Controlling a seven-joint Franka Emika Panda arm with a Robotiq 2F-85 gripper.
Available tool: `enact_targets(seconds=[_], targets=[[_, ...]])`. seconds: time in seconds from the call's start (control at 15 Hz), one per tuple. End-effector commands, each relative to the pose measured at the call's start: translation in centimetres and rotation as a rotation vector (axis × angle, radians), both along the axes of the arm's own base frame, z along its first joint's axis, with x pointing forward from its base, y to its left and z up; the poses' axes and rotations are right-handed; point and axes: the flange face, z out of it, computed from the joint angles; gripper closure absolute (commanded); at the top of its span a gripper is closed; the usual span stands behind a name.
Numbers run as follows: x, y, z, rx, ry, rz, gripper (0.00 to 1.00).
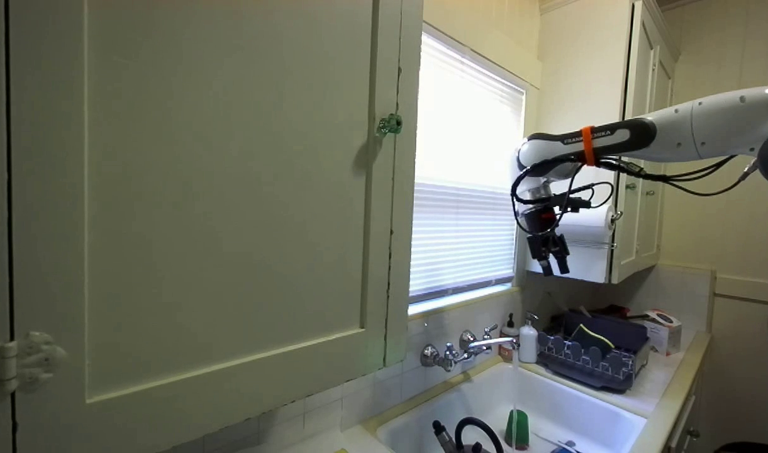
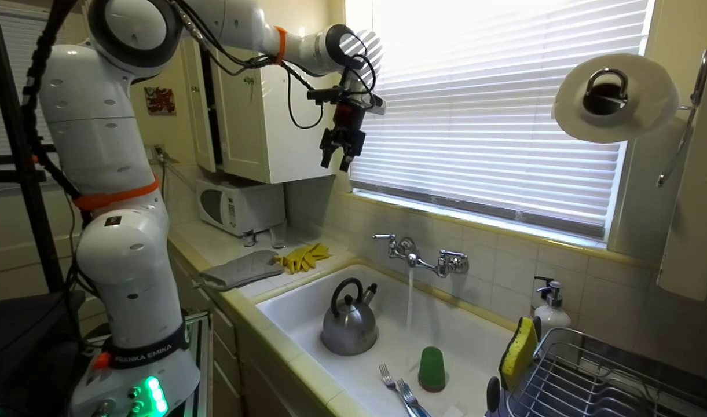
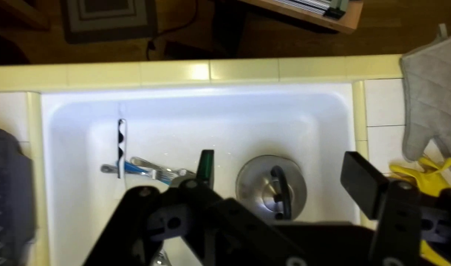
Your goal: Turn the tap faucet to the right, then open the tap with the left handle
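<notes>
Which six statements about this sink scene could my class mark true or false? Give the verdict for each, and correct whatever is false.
1. Water is running from the tap faucet into the sink. True.
2. The gripper is clamped on the tap faucet. False: the gripper hangs higher than the tap faucet, apart from it, its jaws spread.
3. Yellow gloves lie on the counter. True.
4. The kettle stands on the counter. False: the kettle stands in the sink.
5. At least two forks lie in the sink. True.
6. The oven mitt is bright red. False: the oven mitt is grey.
</notes>
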Motion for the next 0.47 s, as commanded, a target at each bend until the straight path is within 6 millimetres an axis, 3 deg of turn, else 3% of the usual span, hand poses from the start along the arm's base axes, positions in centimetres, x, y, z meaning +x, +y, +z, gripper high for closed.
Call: enact_targets(seconds=[0.0, 0.07, 0.4], targets=[[-0.6, -0.7, 0.8, -0.045, 0.005, -0.025, 0.04], [-1.1, -1.2, 1.4, -0.075, 0.006, -0.043, 0.00], [-1.4, -1.6, 1.9, -0.102, -0.001, -0.067, 0.00]])
